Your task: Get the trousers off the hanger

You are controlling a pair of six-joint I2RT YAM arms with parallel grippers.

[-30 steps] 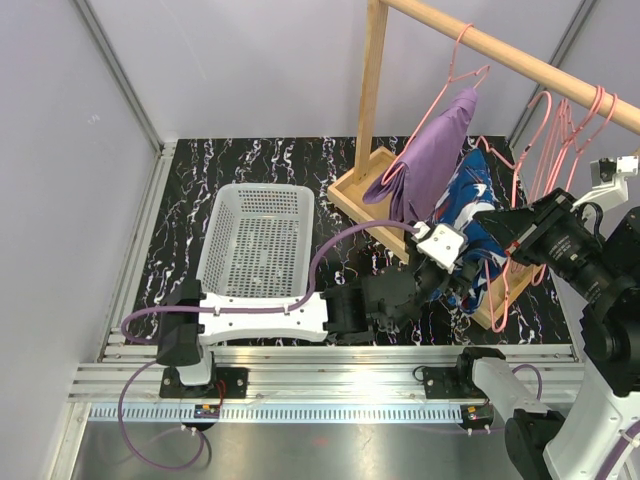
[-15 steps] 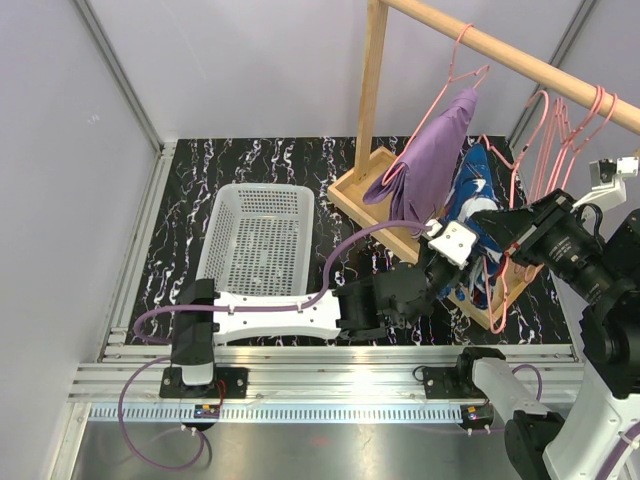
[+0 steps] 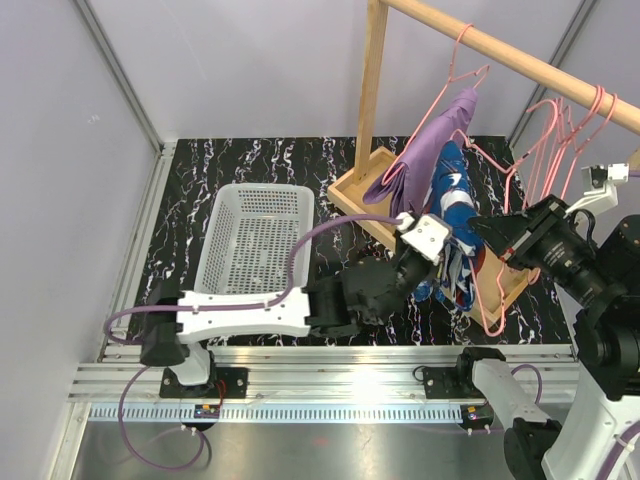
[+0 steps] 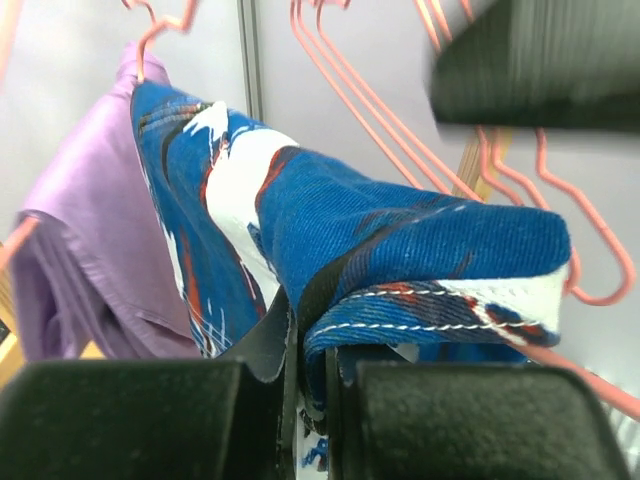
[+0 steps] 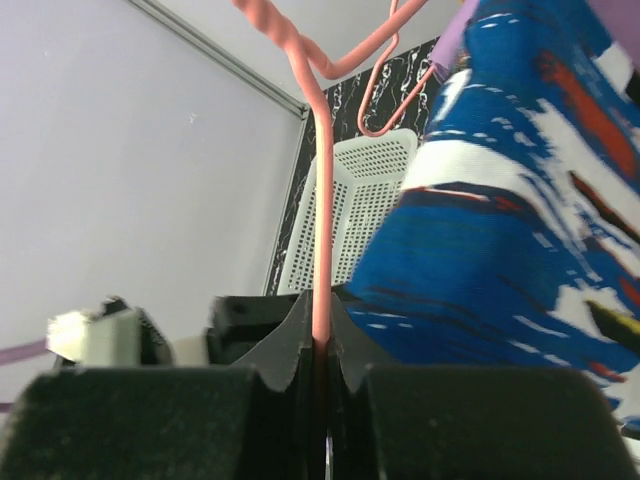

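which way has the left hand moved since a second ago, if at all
Yes. The left hand, shut on the blue trousers, has shifted left, toward the white basket.

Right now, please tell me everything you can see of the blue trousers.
The blue trousers are soft royal-blue cloth, ribbed like corduroy, with white and red patches and white stitching along a hem. They hang draped against the purple trousers. The left claw is shut on a lower fold, holding it out sideways. The right claw grips a pink hanger beside them.
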